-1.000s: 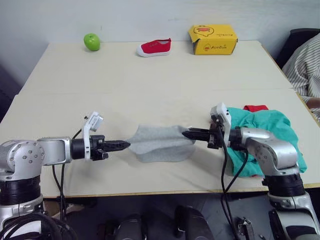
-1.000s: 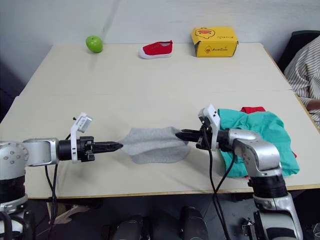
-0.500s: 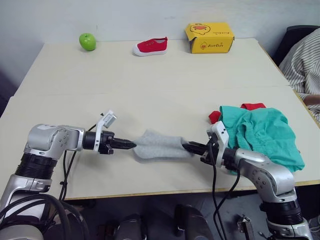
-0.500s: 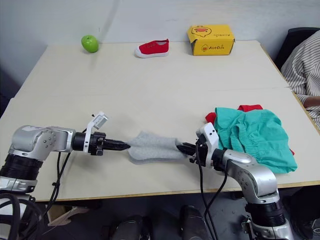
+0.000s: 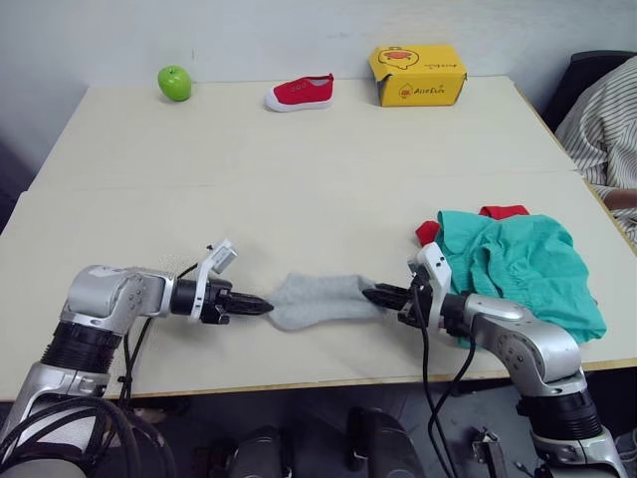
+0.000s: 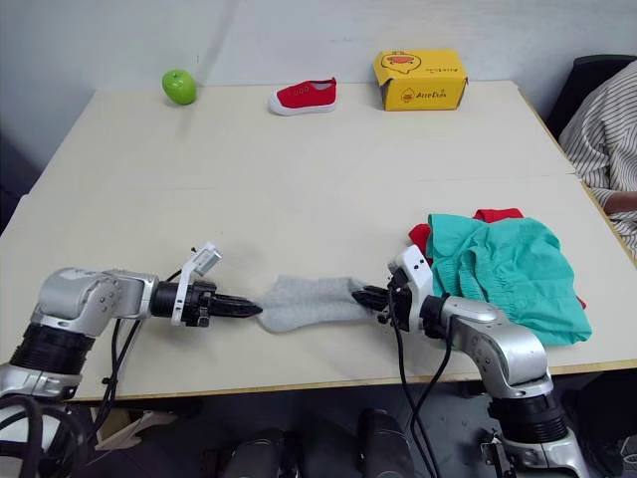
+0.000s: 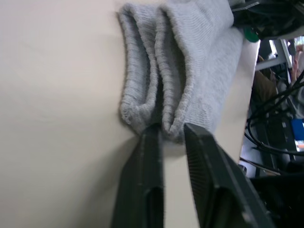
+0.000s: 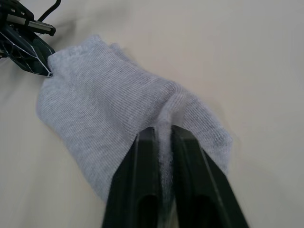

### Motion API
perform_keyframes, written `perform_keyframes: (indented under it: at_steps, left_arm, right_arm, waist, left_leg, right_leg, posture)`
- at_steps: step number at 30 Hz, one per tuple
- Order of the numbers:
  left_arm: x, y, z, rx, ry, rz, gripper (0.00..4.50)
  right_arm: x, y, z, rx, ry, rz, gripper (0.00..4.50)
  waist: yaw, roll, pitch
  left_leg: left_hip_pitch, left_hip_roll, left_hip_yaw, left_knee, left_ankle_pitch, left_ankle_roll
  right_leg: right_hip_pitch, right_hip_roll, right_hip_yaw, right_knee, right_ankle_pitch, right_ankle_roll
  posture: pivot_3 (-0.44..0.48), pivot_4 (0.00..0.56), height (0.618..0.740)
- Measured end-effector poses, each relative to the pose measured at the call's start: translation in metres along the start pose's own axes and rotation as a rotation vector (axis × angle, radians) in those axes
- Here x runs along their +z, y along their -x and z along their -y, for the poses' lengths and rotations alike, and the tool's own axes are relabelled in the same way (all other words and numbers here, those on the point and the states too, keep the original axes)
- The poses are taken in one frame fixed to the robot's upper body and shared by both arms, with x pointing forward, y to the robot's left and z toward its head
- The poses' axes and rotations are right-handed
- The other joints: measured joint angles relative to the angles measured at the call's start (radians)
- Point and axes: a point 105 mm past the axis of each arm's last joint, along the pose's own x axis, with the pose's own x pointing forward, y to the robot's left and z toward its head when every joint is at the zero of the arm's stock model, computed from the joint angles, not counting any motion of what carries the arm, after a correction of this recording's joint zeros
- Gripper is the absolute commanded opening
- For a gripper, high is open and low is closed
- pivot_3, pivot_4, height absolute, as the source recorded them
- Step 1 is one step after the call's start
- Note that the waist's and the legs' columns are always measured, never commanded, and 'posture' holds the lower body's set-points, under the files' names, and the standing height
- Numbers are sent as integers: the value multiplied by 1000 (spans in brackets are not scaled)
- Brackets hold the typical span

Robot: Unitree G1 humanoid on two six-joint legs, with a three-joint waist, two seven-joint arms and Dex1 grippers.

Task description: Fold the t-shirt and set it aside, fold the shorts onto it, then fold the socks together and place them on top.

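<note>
Socks [image 5: 320,300]: you are looking at the grey pair lying flat on the table [image 5: 299,179], near its front edge, stretched between the two grippers.

Left gripper [image 5: 261,305]: it is lying low over the table, pointing at the socks' left end. In the left wrist view its fingers [image 7: 147,180] are standing slightly apart, tips touching the two cuff openings, with nothing pinched between them.

Right gripper [image 5: 370,294]: it is clamping the socks' right end. In the right wrist view you are seeing a ridge of grey cloth squeezed between the two fingers [image 8: 142,185].

Shorts [image 5: 523,269]: the teal cloth is lying bunched at the table's right side, just beside the right arm.

T-shirt [image 5: 506,212]: it is lying under the shorts, with only red edges peeking out at the far and left sides.

Apple [image 5: 174,82]: the green fruit is sitting at the far left of the table.

Shoe [image 5: 299,92]: the small red one is resting at the far edge, between the apple and the box.

Box [image 5: 418,76]: the yellow carton is standing at the far right.

Person [image 5: 602,119]: a striped sleeve is showing past the table's right edge.
</note>
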Motion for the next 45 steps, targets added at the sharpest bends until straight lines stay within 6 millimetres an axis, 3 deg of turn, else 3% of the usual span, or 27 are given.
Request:
perform_keyframes:
  at_steps: [3, 4, 7, 8, 11, 13, 16, 17, 21, 25, 27, 33, 36, 39, 42, 45]
  left_arm:
    - [4, 4, -1, 14, -38, 63, 2607]
    - [5, 6, -1, 20, -50, 80, 2619]
    - [9, 16, -4, 45, -102, 156, 2619]
    - [11, 20, -5, 50, -123, 183, 2427]
    - [22, 29, 1, 35, -209, 252, 1680]
    - [33, 31, 16, -5, -322, 276, 1004]
    - [52, 14, 40, -89, -481, 336, 6]
    - [54, 2, 46, -124, -516, 346, 0]
    - [39, -43, 42, -132, -631, 254, 0]
    - [30, -68, 20, -35, -663, 205, 0]
    - [24, -76, 8, 19, -680, 166, 0]
    - [21, -79, 6, 42, -760, 155, 0]
    - [19, -78, 7, 33, -767, 179, 0]
    - [19, -79, 8, 27, -763, 206, 0]
    - [20, -81, 8, 23, -748, 224, 0]
    - [20, -82, 7, 29, -734, 230, 0]
  right_arm:
    - [9, 2, 4, -21, 43, 48, 2590]
    - [12, 5, 6, -30, 54, 64, 2885]
    - [20, 17, 10, -43, 103, 98, 2885]
    - [21, 22, 12, -48, 119, 107, 2908]
    - [27, 25, 0, 7, 153, 148, 2234]
    - [32, 19, -16, 68, 203, 172, 1531]
    - [26, -1, -35, 116, 256, 188, 449]
    - [20, -10, -41, 122, 271, 181, 45]
    - [0, -29, -40, 71, 351, 149, 45]
    - [-15, -30, -30, 0, 391, 141, 45]
    - [-21, -23, -26, -32, 404, 142, 45]
    - [-20, 11, 5, -188, 389, 136, 45]
    - [-12, 30, 14, -269, 162, 232, 641]
    - [-8, 39, 2, -247, -120, 284, 1721]
    - [-22, 40, -6, -249, -427, 231, 2781]
    - [-27, 36, -17, -232, -629, 191, 3874]
  waist:
    - [0, 0, 0]
    - [0, 0, 0]
    - [0, 0, 0]
    - [1, 0, 0]
    - [1, 0, 0]
    - [1, 0, 0]
    - [4, 0, -1]
    - [8, -1, -1]
    - [6, -1, -1]
    - [5, -1, -1]
    - [5, -1, -1]
    - [4, -1, -2]
    - [5, 0, -2]
    - [5, 1, -3]
    - [7, 1, -3]
    - [7, 2, -4]
  left_leg:
    - [0, 0, 0, 0, 0, 0]
    - [0, 0, 0, 0, 0, 0]
    - [0, 0, 0, 0, 0, 0]
    - [0, 0, 0, 0, 0, 0]
    - [0, 0, 0, 0, 0, 0]
    - [0, 0, 0, 0, 0, 0]
    - [1, -1, 0, 0, 0, 0]
    - [1, -2, 0, 0, 0, 0]
    - [0, -3, 1, 1, 0, 1]
    - [1, -2, 1, 1, 1, 2]
    - [1, -2, 1, 1, 1, 2]
    - [9, 3, -2, 1, 0, 4]
    - [8, 4, -5, 1, 0, 4]
    - [7, 5, -7, 1, 0, 4]
    - [7, 4, -7, 1, -1, 5]
    - [7, 4, -7, 1, -1, 5]
  right_leg:
    - [0, -1, 0, 0, 0, 0]
    - [0, -1, 0, 0, 0, 0]
    - [0, -1, 0, 0, 0, 0]
    - [0, -1, 0, 0, 0, 0]
    - [0, -1, 0, 0, 0, 0]
    - [0, -1, 0, 0, 0, 0]
    - [1, -1, 0, 0, 0, 0]
    - [1, -1, 0, 0, 0, 1]
    - [1, -1, 0, 0, 1, 2]
    - [1, -1, 0, -1, 1, 2]
    - [1, -1, 0, -1, 1, 2]
    - [13, -2, -1, -6, 1, 2]
    - [13, -2, 1, -5, 1, 2]
    - [13, -3, 1, -3, 1, 2]
    - [14, -4, 1, -6, 1, 1]
    - [14, -4, 1, -7, 1, 1]
  posture:
    - [0, 150, 740]
    - [0, 150, 740]
    - [0, 150, 740]
    - [0, 150, 740]
    - [0, 150, 740]
    - [0, 150, 740]
    - [0, 150, 740]
    - [0, 150, 740]
    - [0, 150, 740]
    - [0, 150, 740]
    - [0, 150, 740]
    - [0, 150, 740]
    - [0, 150, 740]
    - [0, 150, 740]
    - [0, 150, 740]
    - [0, 150, 740]
